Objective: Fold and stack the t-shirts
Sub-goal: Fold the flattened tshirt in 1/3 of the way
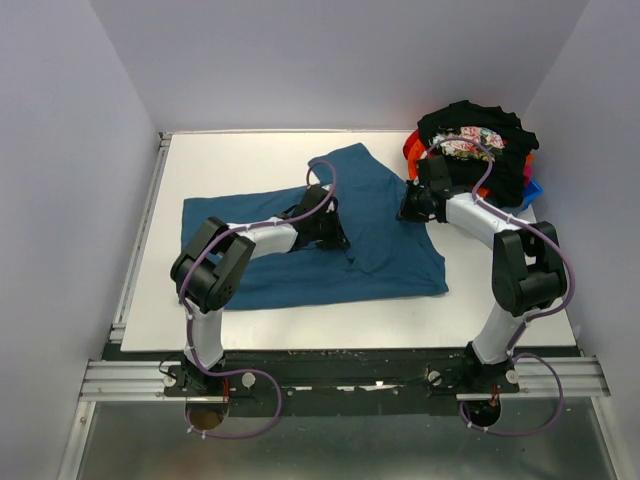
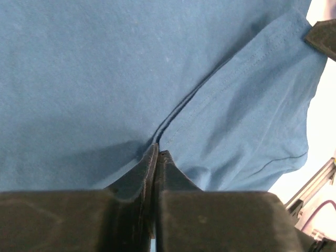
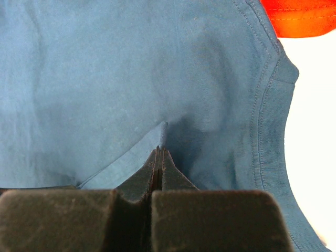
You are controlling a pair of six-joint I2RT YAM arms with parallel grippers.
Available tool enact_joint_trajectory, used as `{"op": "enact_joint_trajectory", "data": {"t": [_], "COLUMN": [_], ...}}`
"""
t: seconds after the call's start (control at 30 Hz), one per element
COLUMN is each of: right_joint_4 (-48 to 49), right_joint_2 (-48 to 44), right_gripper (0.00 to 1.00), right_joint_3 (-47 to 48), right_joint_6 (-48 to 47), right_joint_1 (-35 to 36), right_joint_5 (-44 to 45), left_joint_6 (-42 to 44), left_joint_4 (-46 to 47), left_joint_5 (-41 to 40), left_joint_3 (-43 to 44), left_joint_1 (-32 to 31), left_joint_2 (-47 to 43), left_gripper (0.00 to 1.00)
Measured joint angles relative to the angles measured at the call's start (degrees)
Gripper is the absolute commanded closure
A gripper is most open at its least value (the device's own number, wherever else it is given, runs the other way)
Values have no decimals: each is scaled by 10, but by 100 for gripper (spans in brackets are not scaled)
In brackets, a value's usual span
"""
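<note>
A teal-blue t-shirt lies spread across the middle of the white table, with its right part folded over towards the back. My left gripper rests on the shirt's middle. In the left wrist view its jaws are closed on a raised crease of the teal cloth. My right gripper sits at the shirt's right edge. Its jaws are shut on a small pinched ridge of teal cloth near the hemmed edge.
At the back right corner a black floral t-shirt lies heaped on an orange-red one and a bright blue one. The orange-red cloth shows just beyond the teal hem. Grey walls enclose the table on three sides.
</note>
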Motion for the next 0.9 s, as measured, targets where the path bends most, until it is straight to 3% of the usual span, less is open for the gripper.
{"op": "enact_joint_trajectory", "data": {"t": [0.1,0.13,0.2,0.23,0.27,0.37,0.5,0.63,0.7,0.8,0.9], "right_joint_4": [0,0,0,0,0,0,0,0,0,0,0], "right_joint_2": [0,0,0,0,0,0,0,0,0,0,0], "right_gripper": [99,99,99,99,99,99,99,99,99,99,99], "right_joint_3": [0,0,0,0,0,0,0,0,0,0,0], "right_joint_6": [0,0,0,0,0,0,0,0,0,0,0], "right_joint_1": [0,0,0,0,0,0,0,0,0,0,0], "right_joint_5": [0,0,0,0,0,0,-1,-3,-3,-4,-4], "left_joint_6": [-1,-1,-1,2,5,8,13,14,14,19,26], "left_joint_4": [4,4,3,2,-1,-14,-23,-22,-23,-24,-38], "left_joint_5": [7,9,10,10,10,10,11,16,16,19,19], "left_joint_3": [0,0,0,1,2,13,20,20,20,22,38], "left_joint_1": [-1,-1,-1,-1,-1,-2,-2,-3,-4,-7,-7], "left_joint_2": [0,0,0,0,0,3,4,13,19,23,28], "left_gripper": [100,96,69,61,60,63,82,91,91,76,73]}}
